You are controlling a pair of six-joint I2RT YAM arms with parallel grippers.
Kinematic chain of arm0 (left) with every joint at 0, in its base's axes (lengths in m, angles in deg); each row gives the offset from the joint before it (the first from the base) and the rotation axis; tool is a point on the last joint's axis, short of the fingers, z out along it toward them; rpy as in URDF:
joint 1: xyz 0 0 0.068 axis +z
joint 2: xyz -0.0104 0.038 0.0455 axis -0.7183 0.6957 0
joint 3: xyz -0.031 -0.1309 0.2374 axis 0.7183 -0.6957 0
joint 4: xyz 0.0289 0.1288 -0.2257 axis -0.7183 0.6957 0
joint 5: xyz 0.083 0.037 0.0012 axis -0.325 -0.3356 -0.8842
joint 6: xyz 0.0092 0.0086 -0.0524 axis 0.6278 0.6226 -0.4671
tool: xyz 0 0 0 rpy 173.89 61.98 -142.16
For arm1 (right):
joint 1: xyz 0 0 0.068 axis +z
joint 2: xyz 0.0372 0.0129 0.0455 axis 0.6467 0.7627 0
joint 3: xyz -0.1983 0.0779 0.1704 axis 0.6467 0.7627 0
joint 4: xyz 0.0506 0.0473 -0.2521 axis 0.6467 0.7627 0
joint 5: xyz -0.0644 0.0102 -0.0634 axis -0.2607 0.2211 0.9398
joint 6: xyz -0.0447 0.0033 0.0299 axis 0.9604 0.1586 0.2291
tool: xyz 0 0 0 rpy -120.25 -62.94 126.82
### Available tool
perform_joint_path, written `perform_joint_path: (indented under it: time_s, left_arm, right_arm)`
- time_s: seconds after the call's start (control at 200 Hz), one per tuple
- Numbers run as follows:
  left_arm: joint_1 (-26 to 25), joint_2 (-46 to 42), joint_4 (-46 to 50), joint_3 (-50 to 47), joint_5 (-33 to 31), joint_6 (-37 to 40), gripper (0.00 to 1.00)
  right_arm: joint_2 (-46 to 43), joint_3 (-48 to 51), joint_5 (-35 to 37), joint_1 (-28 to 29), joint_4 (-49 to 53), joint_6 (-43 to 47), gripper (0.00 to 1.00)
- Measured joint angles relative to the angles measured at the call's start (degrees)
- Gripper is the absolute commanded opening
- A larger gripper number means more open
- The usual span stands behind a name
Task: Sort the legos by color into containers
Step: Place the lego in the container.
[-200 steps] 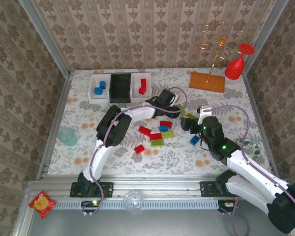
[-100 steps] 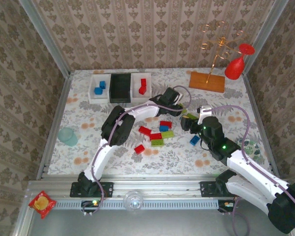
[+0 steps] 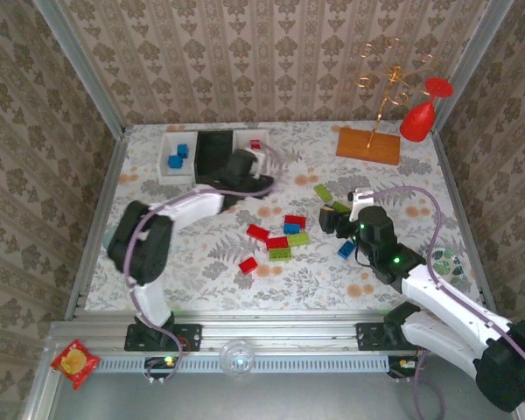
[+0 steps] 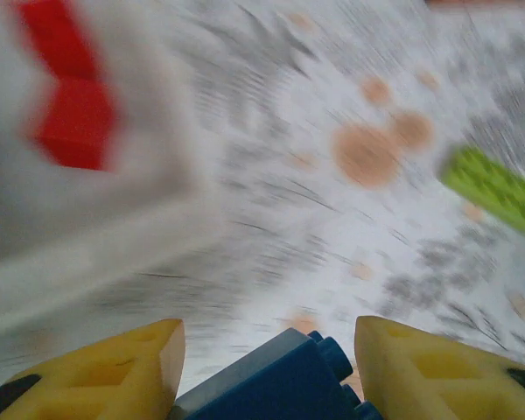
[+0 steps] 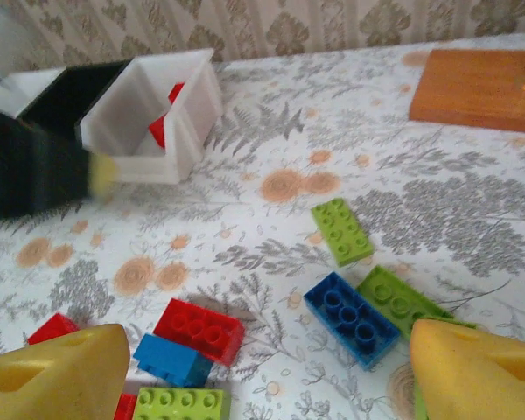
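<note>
Three open bins stand in a row: two white, one black. From above, the table shows four red bricks, four lime green bricks and two blue bricks loose, with two more blue in the left bin.

A staged lab booth: wallpapered panels in aluminium framing

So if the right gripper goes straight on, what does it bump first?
Likely the long blue brick just ahead of the right gripper, though it might touch the table first.
</note>
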Motion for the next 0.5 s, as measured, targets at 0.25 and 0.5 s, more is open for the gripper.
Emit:
perform_joint_path:
  time_s: [0.25,0.5]
  left_arm:
    - [19.21,-8.48,-3.23,-4.70,-1.42,-1.16,0.45]
    - [30.18,1.92,-1.84,0.17,-0.11,-2.56,0.47]
  right_arm:
    - [7.48,-0.72,-4.85,3.78,-1.22,1.25,0.84]
    - [8.98,-2.54,-5.88,4.55,-1.25,1.51,0.85]
